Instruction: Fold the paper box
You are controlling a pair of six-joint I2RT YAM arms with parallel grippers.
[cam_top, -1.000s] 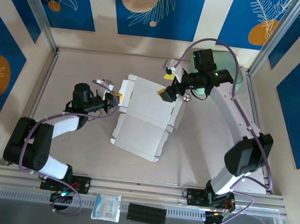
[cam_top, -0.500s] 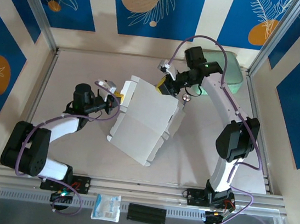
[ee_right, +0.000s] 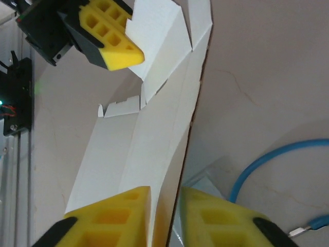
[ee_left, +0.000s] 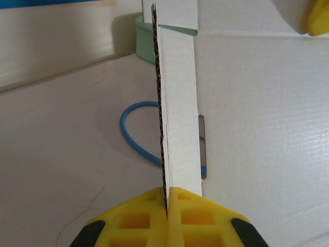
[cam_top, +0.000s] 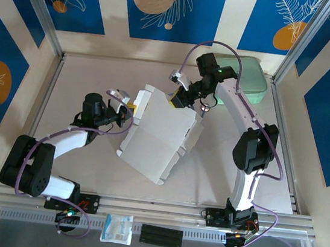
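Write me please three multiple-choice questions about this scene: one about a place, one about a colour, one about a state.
1. Where is the mint-green case?
A) at the far right corner of the table
B) beside the left arm's base
C) on top of the card

2. Which colour of the paper box faces up in the top view?
A) light blue
B) grey-white
C) mint green

3. What is the left gripper doing?
A) hanging open above the table
B) shut on an edge of the paper box
C) shut on a blue cable

Answers: 1 A, it lies far right in the top view; 2 B, every upward panel is pale; 3 B, the left wrist view shows both yellow fingers pressed on the card's edge.
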